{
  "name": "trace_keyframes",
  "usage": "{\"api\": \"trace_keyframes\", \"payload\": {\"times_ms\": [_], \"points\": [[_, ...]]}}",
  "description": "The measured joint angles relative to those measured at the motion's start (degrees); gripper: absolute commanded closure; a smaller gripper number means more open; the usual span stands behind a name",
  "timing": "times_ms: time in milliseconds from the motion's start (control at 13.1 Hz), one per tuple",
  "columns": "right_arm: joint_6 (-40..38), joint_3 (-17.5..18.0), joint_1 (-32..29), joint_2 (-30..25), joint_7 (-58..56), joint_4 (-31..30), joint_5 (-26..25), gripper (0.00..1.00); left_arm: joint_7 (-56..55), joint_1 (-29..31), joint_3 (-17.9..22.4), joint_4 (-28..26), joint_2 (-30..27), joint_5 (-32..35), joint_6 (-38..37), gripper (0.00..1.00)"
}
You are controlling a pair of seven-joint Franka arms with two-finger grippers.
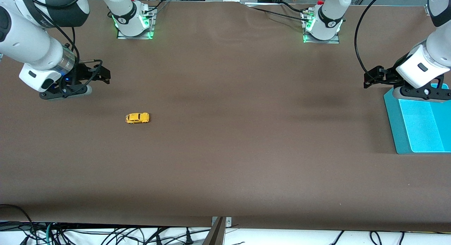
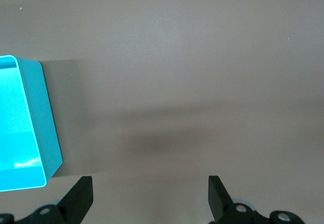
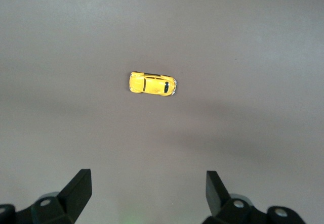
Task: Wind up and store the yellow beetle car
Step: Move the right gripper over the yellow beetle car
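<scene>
Both grippers spread, empty: right gripper (image 1: pixel 100 73) over desk (image 1: pixel 225 150) near tiny yellow beetle car (image 1: pixel 137 118); left gripper (image 1: pixel 370 79) beside turquoise plastic bin (image 1: pixel 391 125). Risk: fingers nudge car rolling.

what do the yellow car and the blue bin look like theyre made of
Yellow beetle car: glossy painted shell with dark windows, probably die-cast metal or hard plastic; the look leaves it open.
Blue bin: smooth turquoise plastic, judging by its even colour, thin rounded rim and soft sheen.
</scene>
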Motion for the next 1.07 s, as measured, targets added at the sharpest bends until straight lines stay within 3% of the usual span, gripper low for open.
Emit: {"api": "trace_keyframes", "payload": {"times_ms": [535, 1070], "points": [[8.9, 1.6, 0.1, 1.4, -18.2, -8.0, 0.0, 0.00, 0.0, 0.0, 0.0, 0.0, 0.0, 0.0, 0.0, 0.00], [16.0, 1.9, 0.1, 9.3, -44.3, -8.6, 0.0, 0.00, 0.0, 0.0, 0.0, 0.0, 0.1, 0.0, 0.0, 0.00]]}}
